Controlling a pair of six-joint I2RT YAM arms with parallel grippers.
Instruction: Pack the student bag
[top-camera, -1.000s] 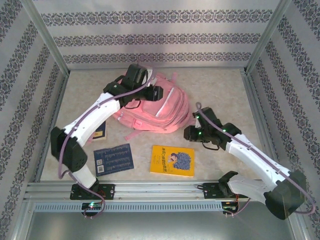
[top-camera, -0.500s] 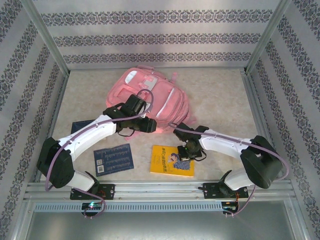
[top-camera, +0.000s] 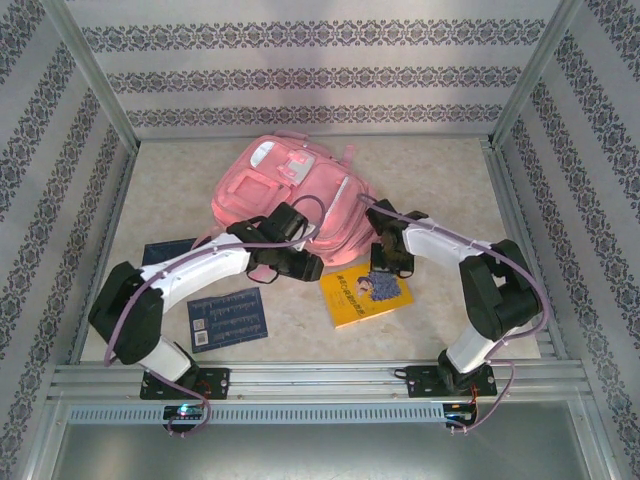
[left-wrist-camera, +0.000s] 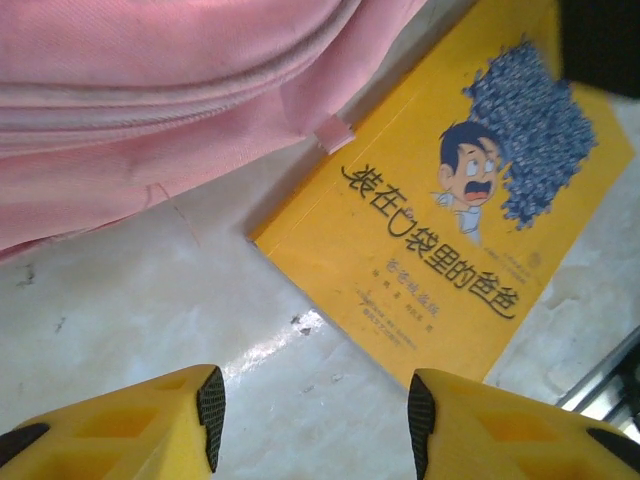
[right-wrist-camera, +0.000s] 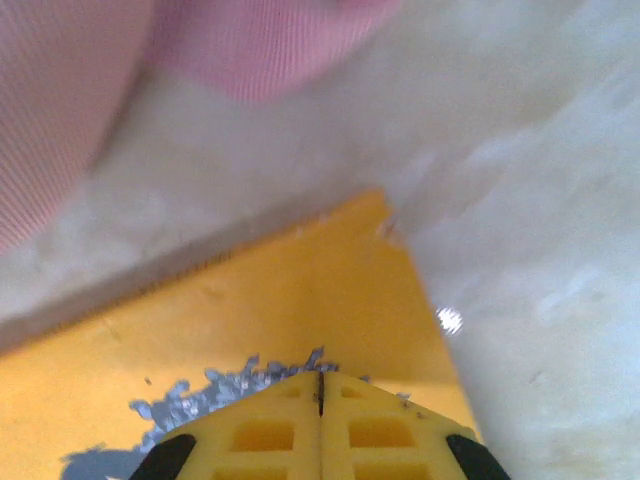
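Left pincer (left-wrist-camera: 312, 420) stands apart; ahead, the soft pink fabric bag (left-wrist-camera: 150, 100) and a glossy rectangular yellow book (left-wrist-camera: 400, 300), title legible. Right pincer (right-wrist-camera: 320, 400), pressed together, hangs over the book's blurred cover.

One student bag (top-camera: 285, 185) and three books are lying on the desk (top-camera: 440, 180).
One yellow book (top-camera: 360, 300), one blue book (top-camera: 227, 318) and one darker blue book (top-camera: 165, 250) are showing.

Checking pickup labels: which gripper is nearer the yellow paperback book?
Right. The right gripper sits shut over the far edge of the yellow paperback book; the left gripper hangs open beside it.
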